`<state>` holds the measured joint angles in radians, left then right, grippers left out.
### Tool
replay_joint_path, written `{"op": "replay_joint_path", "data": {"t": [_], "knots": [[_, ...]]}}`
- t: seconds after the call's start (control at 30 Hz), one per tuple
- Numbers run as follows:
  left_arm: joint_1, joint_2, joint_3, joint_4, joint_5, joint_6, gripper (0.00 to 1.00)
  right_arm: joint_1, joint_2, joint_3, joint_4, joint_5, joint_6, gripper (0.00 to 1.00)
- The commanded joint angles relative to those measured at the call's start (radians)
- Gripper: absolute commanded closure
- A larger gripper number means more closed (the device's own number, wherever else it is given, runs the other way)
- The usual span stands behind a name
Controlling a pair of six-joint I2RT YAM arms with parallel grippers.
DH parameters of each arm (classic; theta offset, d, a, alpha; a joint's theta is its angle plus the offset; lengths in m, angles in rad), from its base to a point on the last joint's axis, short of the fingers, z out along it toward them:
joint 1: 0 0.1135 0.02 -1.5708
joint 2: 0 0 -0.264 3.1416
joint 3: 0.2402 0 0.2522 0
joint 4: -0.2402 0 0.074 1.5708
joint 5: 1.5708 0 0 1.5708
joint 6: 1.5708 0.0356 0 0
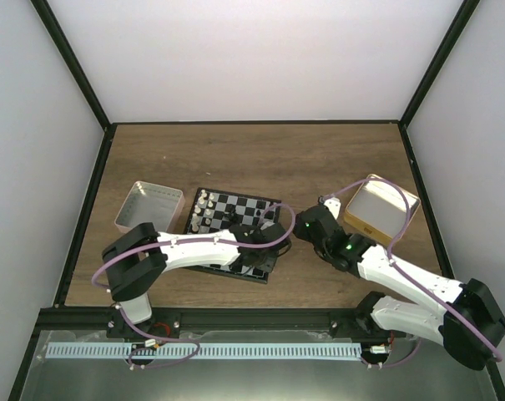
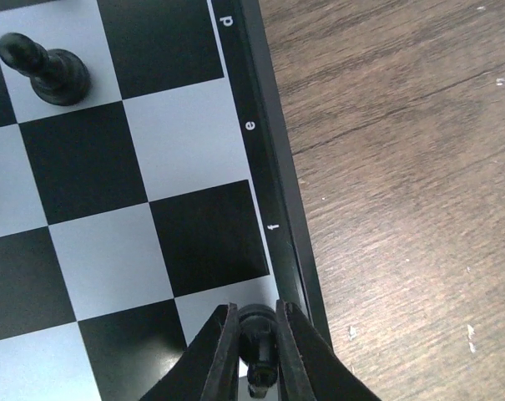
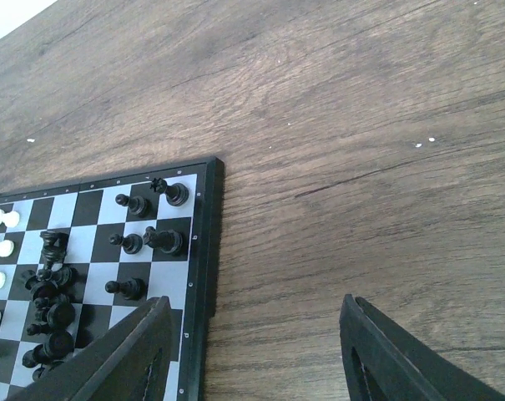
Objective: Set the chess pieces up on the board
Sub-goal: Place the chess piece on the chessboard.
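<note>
Board edge point(image 2: 274, 192): piece point(image 2: 259, 342) seemingly within left end effector point(image 2: 256, 307)

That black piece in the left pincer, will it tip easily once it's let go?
Probably: the black piece looks narrow, so a nudge could topple it. Likely light, being tiny inside the left pincer. Its glossy surface may slip.

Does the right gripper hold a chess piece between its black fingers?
No: the right gripper stands wide open over the brown wooden table, with nothing between its fingers.
</note>
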<state>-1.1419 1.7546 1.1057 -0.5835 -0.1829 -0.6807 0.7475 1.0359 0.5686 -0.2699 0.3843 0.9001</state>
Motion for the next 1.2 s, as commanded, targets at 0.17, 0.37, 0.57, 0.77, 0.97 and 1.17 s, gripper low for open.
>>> {"op": "replay_joint_path", "data": {"t": [0.17, 0.37, 0.57, 0.77, 0.97, 1.17], "knots": [[-0.007, 0.048, 0.032, -0.079, -0.059, -0.013, 0.84, -0.008, 0.002, -0.001, -0.003, 0.007, 0.019, 0.43], [-0.007, 0.045, 0.034, -0.08, -0.049, -0.008, 0.82, -0.008, 0.006, 0.003, 0.001, 0.004, 0.022, 0.43], [-0.007, 0.038, 0.03, -0.039, -0.003, 0.013, 0.81, -0.007, 0.004, 0.005, 0.0, 0.003, 0.017, 0.44], [-0.007, 0.046, 0.03, -0.033, -0.004, 0.018, 0.84, -0.008, 0.003, 0.007, -0.001, 0.005, 0.018, 0.43], [-0.007, 0.044, 0.032, -0.038, -0.001, 0.012, 0.77, -0.008, 0.004, 0.007, 0.002, -0.001, 0.019, 0.43], [0.009, -0.005, 0.04, -0.038, 0.008, -0.012, 0.67, -0.008, -0.028, 0.022, -0.014, 0.003, 0.022, 0.44]]}}
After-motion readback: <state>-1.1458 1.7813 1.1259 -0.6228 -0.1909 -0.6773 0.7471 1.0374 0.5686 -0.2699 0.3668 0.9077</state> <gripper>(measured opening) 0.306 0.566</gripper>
